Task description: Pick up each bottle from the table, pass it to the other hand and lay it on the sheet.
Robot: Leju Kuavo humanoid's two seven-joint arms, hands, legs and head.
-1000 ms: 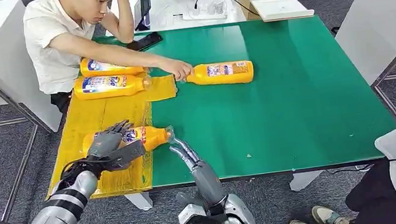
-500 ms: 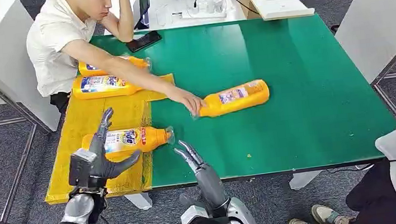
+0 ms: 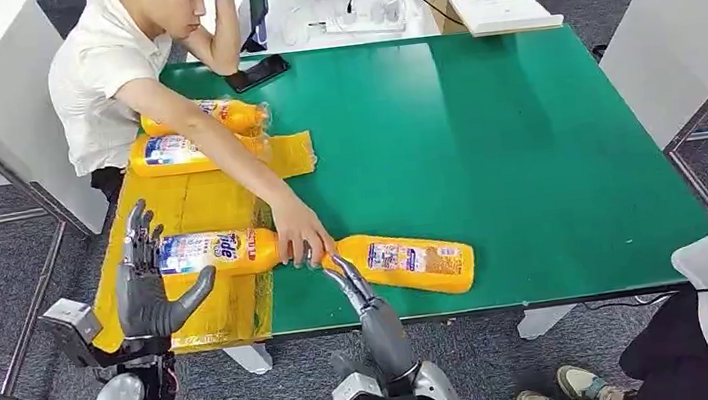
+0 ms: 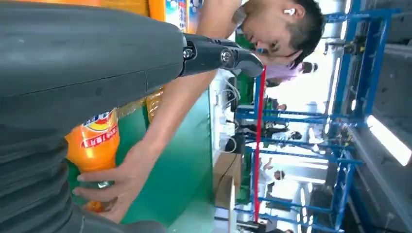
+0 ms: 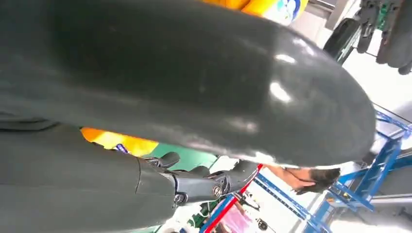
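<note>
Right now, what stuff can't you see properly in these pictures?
- Neck of the fresh bottle: head view, under the person's hand.
- Far sheet bottles: head view, crossed by the person's arm.
- Right hand: right wrist view, partly hidden by its own thumb.
- Phone screen: head view, too small.

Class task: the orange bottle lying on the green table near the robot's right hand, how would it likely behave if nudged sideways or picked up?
The orange bottle lies on its side on the smooth green table, so it may roll or slide. Its glossy label suggests a slippery grip. It looks rigid and full, so probably fairly heavy; the right hand would need a firm hold.
</note>
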